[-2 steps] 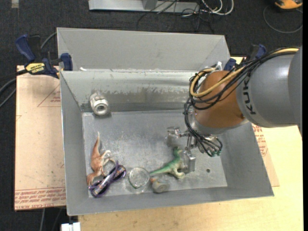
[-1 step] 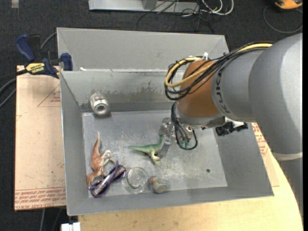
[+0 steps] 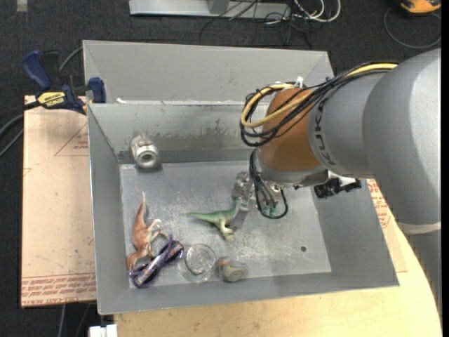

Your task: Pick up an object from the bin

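Gripper down by the green dinosaur, mid-bin!
The gripper point(image 3: 239, 215) sits low over the bin point(image 3: 104, 209) floor, right against the right side of the green dinosaur point(image 3: 216, 220), which lies near the middle. Spread or pinching? Can't tell from this angle. Front left, a loose cluster: an orange dinosaur point(image 3: 140, 234), a purple loop point(image 3: 158, 259), a clear cup point(image 3: 200, 258) and a grey lump point(image 3: 231, 269). A silver can point(image 3: 145, 152) rests at the back-left wall.

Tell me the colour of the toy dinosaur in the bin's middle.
The dinosaur is green; camera view.
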You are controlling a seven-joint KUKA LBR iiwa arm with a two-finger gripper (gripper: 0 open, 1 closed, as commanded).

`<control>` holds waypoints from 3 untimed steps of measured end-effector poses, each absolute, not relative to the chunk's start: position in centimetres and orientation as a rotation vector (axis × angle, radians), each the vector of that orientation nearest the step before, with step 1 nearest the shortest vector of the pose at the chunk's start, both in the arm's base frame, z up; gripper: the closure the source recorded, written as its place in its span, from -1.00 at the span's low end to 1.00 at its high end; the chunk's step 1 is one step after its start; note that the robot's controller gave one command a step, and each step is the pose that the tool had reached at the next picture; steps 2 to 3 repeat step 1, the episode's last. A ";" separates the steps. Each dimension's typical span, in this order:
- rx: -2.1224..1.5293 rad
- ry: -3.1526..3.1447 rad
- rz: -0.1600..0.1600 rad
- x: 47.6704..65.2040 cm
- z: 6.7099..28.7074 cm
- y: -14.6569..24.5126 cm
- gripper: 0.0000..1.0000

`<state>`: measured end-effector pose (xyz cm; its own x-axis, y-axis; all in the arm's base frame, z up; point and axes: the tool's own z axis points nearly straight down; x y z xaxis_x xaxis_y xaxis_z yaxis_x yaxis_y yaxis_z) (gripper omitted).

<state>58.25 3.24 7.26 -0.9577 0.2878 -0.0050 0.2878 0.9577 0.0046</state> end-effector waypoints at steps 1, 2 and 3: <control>0.389 3.110 0.007 56.2 10.7 4.3 1.00; 0.389 3.110 0.007 56.2 10.7 4.3 1.00; 0.389 3.110 0.007 56.2 10.7 4.3 1.00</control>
